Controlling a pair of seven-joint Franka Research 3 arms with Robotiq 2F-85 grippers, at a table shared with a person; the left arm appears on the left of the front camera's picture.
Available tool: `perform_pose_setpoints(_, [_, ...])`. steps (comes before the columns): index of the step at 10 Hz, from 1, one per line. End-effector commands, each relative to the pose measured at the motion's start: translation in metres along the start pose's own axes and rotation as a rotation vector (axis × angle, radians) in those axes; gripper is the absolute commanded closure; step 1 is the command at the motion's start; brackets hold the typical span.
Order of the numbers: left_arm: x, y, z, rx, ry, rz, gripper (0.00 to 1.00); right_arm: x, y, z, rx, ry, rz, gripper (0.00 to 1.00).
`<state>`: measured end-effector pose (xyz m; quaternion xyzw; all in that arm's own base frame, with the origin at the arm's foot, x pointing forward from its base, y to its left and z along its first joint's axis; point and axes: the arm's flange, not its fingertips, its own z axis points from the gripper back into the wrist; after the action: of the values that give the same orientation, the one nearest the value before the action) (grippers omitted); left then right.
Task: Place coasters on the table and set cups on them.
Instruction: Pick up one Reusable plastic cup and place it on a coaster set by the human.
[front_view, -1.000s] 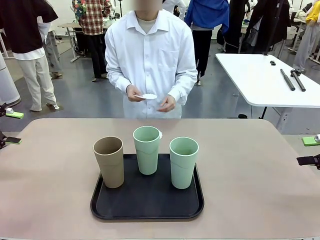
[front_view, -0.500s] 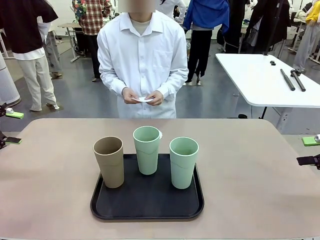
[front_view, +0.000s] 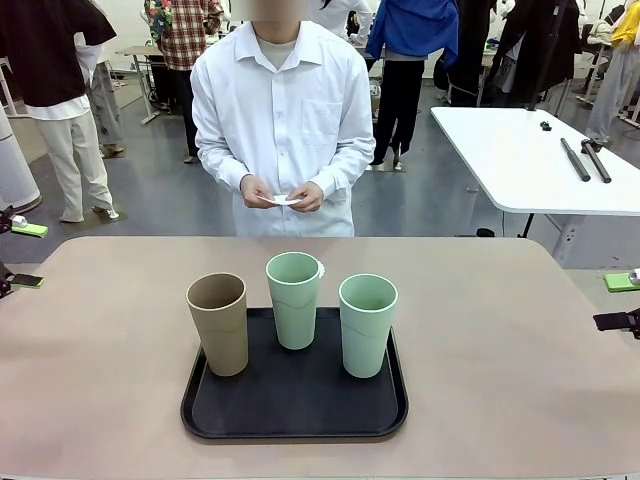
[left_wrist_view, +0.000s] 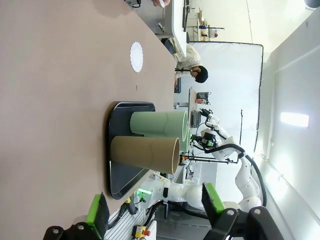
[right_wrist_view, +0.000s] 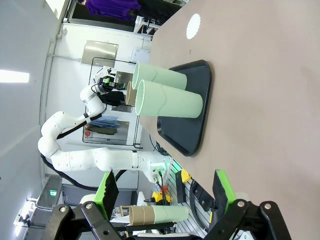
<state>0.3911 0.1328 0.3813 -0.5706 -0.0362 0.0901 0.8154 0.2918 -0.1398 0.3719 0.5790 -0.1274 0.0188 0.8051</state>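
Three cups stand on a black tray: a tan cup at the left, a mint cup in the middle and a mint cup at the right. One white coaster lies on the table just behind the middle cup, mostly hidden; it also appears as a coaster and a coaster. The person at the far side holds more coasters in both hands. My left gripper and right gripper stay open at the table's side edges, far from the tray. Both wrist views show open, empty jaws.
A white table with black rods stands at the back right, off my table. Several people stand in the room behind. The tabletop is bare to both sides of the tray.
The person has stepped slightly to the left and brought both hands together on the white coasters. Neither arm nor any cup has moved.
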Motion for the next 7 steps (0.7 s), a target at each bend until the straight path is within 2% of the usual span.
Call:
perform_pose_setpoints(1, [0.0003,-0.0007,0.0008,-0.004,-0.005,-0.004,0.00,0.0019,-0.0015,-0.0001,0.007,-0.010,0.003,0.00])
perform_pose_setpoints(7, [0.0003,-0.0007,0.0008,-0.004,-0.005,-0.004,0.00,0.0019,-0.0015,-0.0001,0.007,-0.010,0.003,0.00])
